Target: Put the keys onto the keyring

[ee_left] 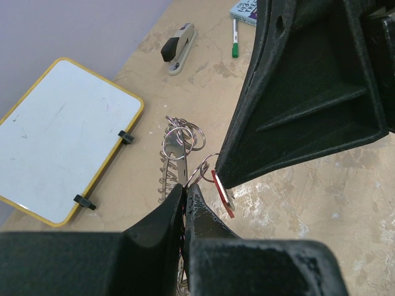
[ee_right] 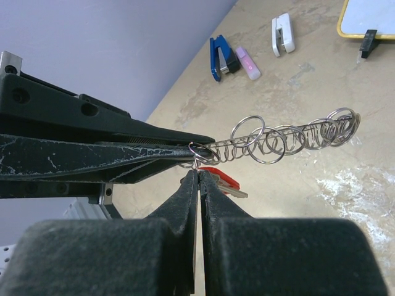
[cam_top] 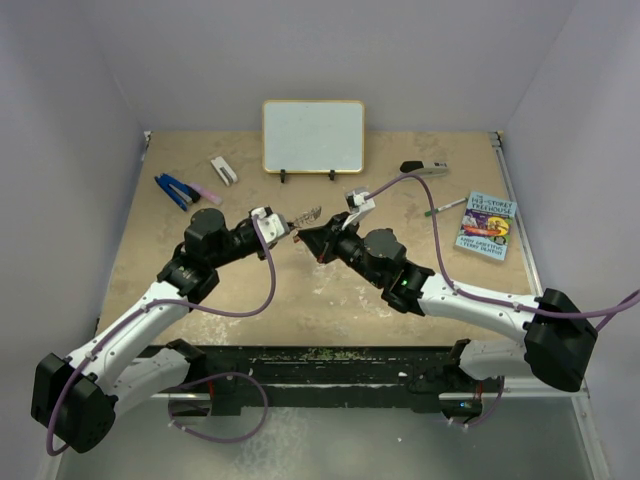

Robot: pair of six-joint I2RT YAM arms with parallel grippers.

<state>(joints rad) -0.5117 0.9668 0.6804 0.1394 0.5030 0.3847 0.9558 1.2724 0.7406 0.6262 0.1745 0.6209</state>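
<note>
Red plastic key (ee_right: 221,177), coiled steel keyring (ee_right: 285,140)

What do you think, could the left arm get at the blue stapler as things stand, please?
Probably not right now: the path to the blue stapler looks open, but the left fingers are shut on the keyring.

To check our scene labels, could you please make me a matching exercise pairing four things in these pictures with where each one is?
Things:
1 whiteboard
2 book
3 keyring
4 red-headed key

Places:
A gripped in the left pincer
B pinched at the tip of the right pincer
C propped up at the back, in the middle
D lying flat on the right

Pairs: 1-C; 2-D; 3-A; 4-B
</note>
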